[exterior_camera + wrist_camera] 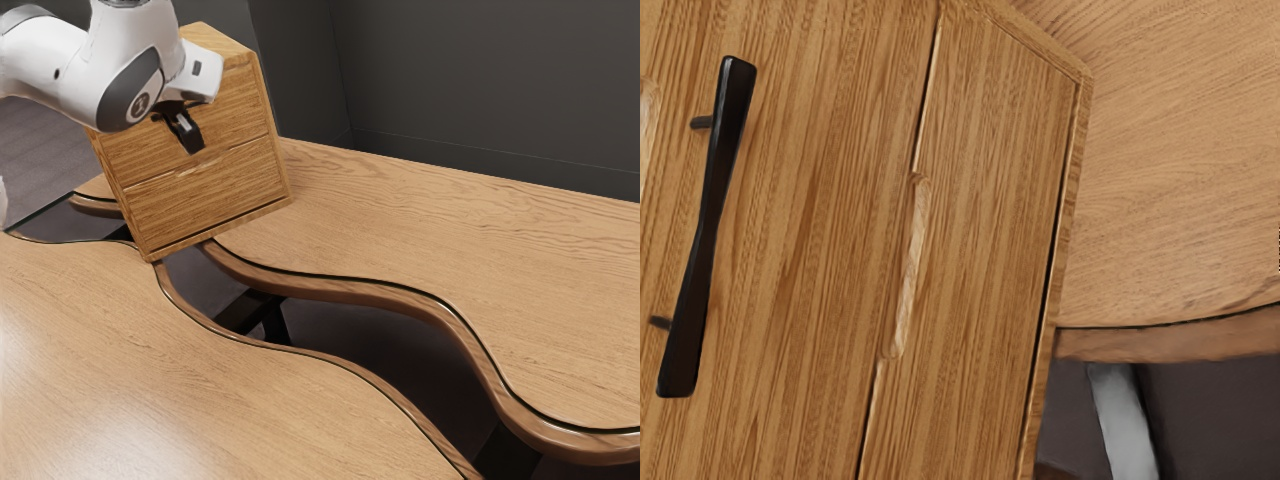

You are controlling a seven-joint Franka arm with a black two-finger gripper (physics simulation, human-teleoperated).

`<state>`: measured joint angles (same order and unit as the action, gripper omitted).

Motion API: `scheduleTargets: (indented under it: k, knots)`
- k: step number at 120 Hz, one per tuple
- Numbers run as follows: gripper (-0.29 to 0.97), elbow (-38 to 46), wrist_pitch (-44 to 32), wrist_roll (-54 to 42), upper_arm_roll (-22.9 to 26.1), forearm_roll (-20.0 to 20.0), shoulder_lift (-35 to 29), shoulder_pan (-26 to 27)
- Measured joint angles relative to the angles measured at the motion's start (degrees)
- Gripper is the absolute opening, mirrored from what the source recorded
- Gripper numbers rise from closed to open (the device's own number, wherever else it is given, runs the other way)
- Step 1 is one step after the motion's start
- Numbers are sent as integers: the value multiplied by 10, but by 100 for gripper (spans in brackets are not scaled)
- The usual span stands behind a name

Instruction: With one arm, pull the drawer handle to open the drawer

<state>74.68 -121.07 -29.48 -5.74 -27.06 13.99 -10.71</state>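
A small oak drawer cabinet (205, 190) stands at the back left of the table, with two drawer fronts stacked one above the other. My black gripper (187, 132) hangs open just in front of the upper drawer front, near the seam between the two. In the wrist view a slim black bar handle (703, 230) is mounted on the upper drawer front (800, 260), off to one side of my hand and not between my fingers. The lower drawer front (985, 250) has a carved wooden recess (908, 270) along its edge. Both drawers look shut.
The cabinet sits on a curved wooden tabletop (450, 250). A dark wavy gap (330, 335) separates it from a second wooden surface (100, 370) in the foreground. Dark walls close off the back.
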Motion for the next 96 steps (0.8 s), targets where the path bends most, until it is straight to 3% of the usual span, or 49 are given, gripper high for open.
scheduleTargets:
  k: [16,38,55,70,96]
  knots:
    - [68,46,-104,-36,13,1,-14,-4]
    - [68,-19,-201,-75,17,3,58,-24]
    - [68,-46,-268,-98,50,4,93,-53]
    - [68,-46,-296,-113,48,6,96,-62]
    - [68,-49,-260,-121,-11,11,98,-70]
